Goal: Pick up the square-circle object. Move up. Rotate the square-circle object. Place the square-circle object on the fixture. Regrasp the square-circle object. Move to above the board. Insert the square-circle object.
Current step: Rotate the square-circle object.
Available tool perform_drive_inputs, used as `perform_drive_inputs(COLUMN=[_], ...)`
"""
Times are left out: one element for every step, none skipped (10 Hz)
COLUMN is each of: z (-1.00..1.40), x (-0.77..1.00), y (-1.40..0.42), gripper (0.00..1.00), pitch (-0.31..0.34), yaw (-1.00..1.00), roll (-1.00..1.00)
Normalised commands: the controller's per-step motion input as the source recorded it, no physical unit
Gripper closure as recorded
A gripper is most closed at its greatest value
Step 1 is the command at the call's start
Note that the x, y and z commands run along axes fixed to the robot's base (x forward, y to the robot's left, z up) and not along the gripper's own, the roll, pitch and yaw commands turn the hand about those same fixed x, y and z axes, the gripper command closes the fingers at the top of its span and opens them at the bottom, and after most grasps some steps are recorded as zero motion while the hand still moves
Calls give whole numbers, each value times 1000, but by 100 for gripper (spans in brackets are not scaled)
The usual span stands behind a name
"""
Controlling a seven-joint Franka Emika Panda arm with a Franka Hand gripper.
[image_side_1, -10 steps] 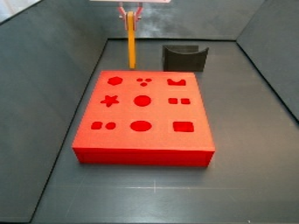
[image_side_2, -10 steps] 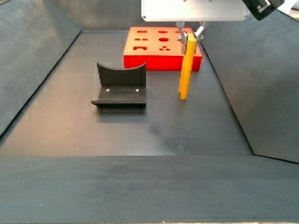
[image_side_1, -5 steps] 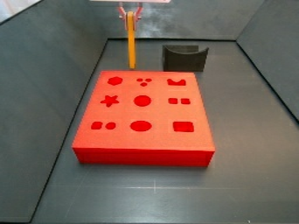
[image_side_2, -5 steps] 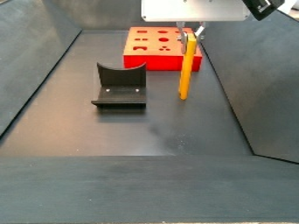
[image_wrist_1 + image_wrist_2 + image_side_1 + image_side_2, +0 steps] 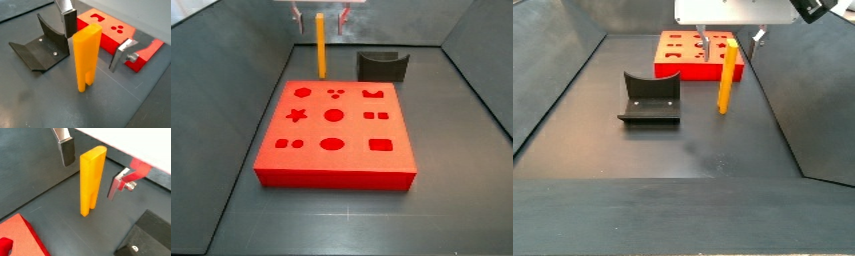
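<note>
Yellow-orange square-circle object (image 5: pixel 87 57) upright on floor between spread, untouching fingers (image 5: pixel 69 21) of gripper (image 5: pixel 90 168), beside fixture (image 5: pixel 41 45).

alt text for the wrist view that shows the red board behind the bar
A yellow-orange square-circle object stands upright on the dark floor between the open pincer fingers, which do not touch it. The dark fixture sits beside it and the red board lies behind.

Even, soft overhead light, no hard shadows. The grey floor (image 5: pixel 687 140) shows a faint sheen. Side views are small and slightly soft. Wrist views show the gripper (image 5: pixel 93 37) fingers (image 5: pixel 69 20) clearly; the peg (image 5: pixel 87 57) stays sharp.
</note>
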Motion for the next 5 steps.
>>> perform_drive_inputs(z=[1000, 959, 799, 618, 372], x=[-10, -35, -25, -16, 2], y=[0, 4, 10, 14, 19], gripper=[0, 0, 0, 0, 0], pitch=[-26, 20, 38, 52, 73], yaw=[-34, -32, -31, -30, -28], roll=[-23, -21, -17, -11, -5])
